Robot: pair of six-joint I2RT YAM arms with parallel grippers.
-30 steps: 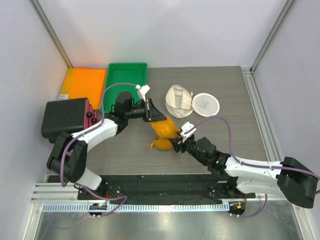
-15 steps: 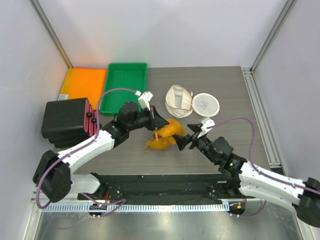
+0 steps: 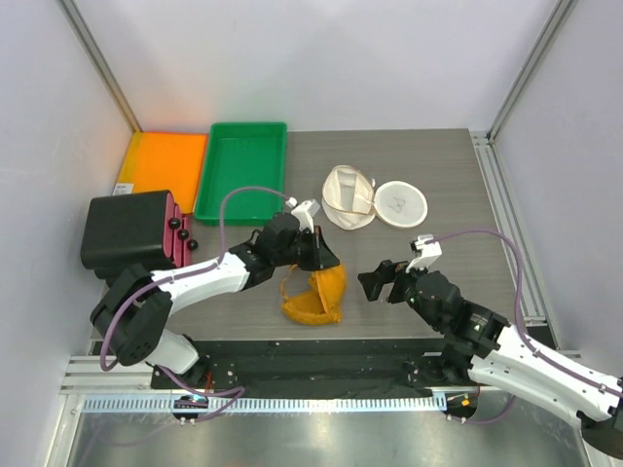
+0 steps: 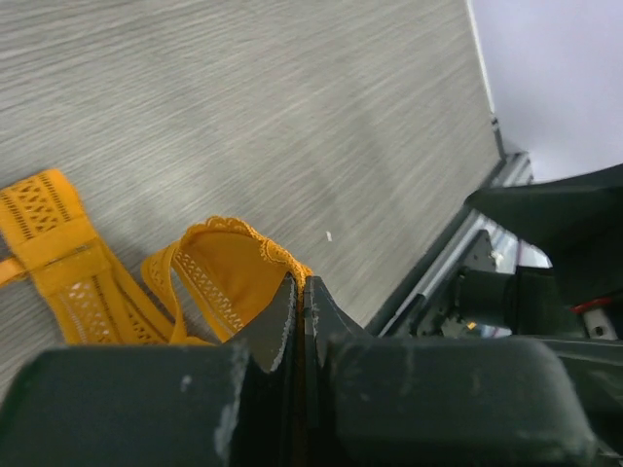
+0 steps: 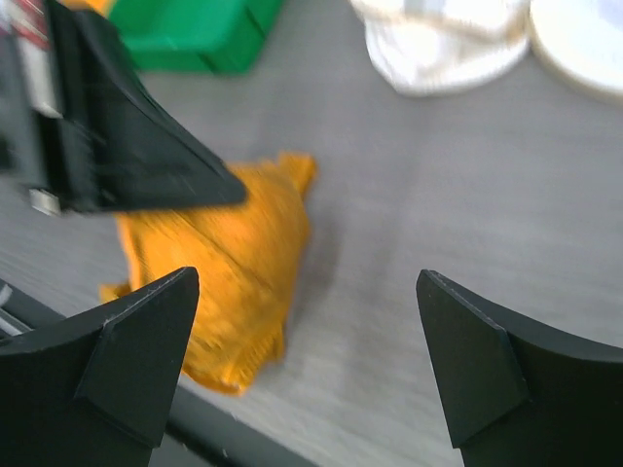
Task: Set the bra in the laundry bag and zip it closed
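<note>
Two claws: left claw (image 3: 329, 261) pinches the bra (image 3: 313, 297), right claw (image 3: 378, 281) spread beside it.

A grey wood-grain tabletop (image 3: 448, 175) fills the middle, closed in by plain white panels: a back wall (image 3: 321, 58), a left wall (image 3: 44, 117) and a right wall (image 3: 584, 146). They meet at two slanting aluminium posts, one left (image 3: 97, 63), one right (image 3: 531, 63). A metal rail (image 3: 508, 224) runs along the tabletop's right side. At the near edge lies a black base plate (image 3: 311, 352), then a brushed metal sheet (image 3: 321, 440) catching a soft glare. The light is even, the shadows faint.
</note>
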